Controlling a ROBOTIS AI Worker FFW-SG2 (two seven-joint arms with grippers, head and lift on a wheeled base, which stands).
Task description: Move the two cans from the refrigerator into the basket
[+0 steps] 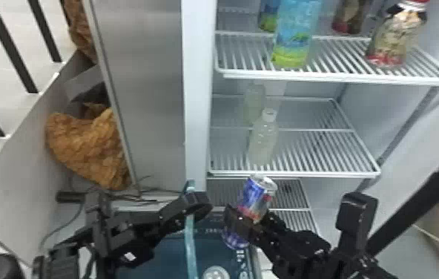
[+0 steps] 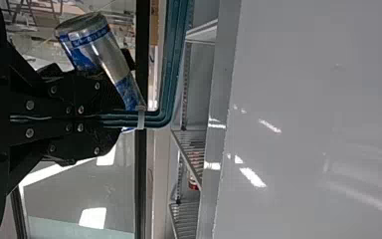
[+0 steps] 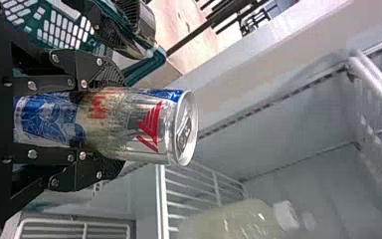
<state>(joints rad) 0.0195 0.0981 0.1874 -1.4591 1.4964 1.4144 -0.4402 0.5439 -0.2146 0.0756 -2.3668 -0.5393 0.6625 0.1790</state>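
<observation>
Right gripper point(image 1: 248, 219) fingers are parted by the width of a blue-and-silver can point(image 1: 254, 196), which is held firmly between them, tilted before the open refrigerator point(image 1: 195, 111). Pinched in the nearly closed fingers of the left gripper point(image 1: 197, 204) is the teal handle point(image 1: 190, 245) of the basket point(image 3: 54, 30). Pale liquid is held in a bottle point(image 1: 263, 143) on a wire shelf point(image 1: 322, 174).

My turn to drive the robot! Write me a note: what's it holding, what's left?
Left gripper: shut on the basket's handle.
Right gripper: shut on one can, tilted.
Done: that can is off the refrigerator shelves.
To do: put it in the basket. The round metal top below may be the other can; I can't tell if it's in.
</observation>
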